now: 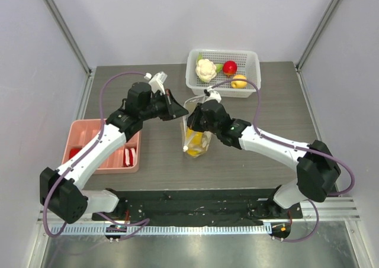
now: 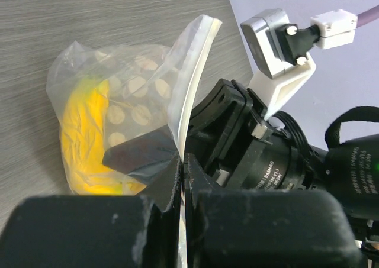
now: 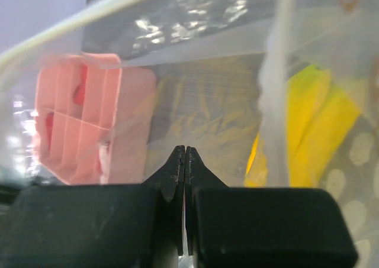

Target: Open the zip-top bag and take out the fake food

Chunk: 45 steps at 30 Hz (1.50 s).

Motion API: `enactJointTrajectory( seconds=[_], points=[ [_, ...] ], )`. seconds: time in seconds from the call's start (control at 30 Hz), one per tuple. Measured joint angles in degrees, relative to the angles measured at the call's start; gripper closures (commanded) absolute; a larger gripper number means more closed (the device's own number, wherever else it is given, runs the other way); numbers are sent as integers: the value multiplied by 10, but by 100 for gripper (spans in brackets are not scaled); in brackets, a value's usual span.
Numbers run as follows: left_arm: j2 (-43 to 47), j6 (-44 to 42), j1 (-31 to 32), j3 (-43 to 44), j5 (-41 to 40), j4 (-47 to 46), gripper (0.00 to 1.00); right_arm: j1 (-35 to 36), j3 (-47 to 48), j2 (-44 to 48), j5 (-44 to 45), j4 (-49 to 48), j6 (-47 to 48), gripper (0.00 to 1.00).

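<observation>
Standing near the middle of the table: the zip-top bag (image 1: 197, 142), upright, mouth uppermost, with a yellow banana bunch (image 2: 83, 132) low inside it. At the mouth, the left gripper (image 2: 182, 163) is clenched on the bag's pale zip strip, with clear film pinched between its fingers. Facing it, the right gripper (image 3: 185, 158) is likewise shut, but with nothing between its tips, which reach inside the bag. The left is at the bag's rim, the right lower down. At the far edge, right of centre, a white perforated basket (image 1: 253, 73) holds a cauliflower (image 1: 206, 70), a red round fruit (image 1: 230, 67) and a yellow-orange round fruit (image 1: 238, 81). By the left edge sits a pink tray (image 1: 83, 132) with red pieces (image 1: 127, 156) inside.
</observation>
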State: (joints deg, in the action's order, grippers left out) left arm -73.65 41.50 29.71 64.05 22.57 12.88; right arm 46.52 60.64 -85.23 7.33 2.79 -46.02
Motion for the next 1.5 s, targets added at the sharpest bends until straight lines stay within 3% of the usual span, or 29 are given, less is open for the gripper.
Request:
enactJointTrajectory(
  seconds=[0.5, 1.0, 1.37, 1.5],
  points=[
    [14, -1, -8, -3, 0, 0, 100, -3, -2, 0, 12, 113, 60, 84],
    [-28, 23, -9, -5, 28, -23, 100, -33, -14, 37, -59, 197, 122, 58],
    [-59, 45, 15, -14, 45, -34, 100, -43, -53, 38, -127, 216, 160, 56],
    [-60, 46, 24, -14, 45, -35, 100, -43, -61, 43, -127, 226, 164, 46]
  ],
)
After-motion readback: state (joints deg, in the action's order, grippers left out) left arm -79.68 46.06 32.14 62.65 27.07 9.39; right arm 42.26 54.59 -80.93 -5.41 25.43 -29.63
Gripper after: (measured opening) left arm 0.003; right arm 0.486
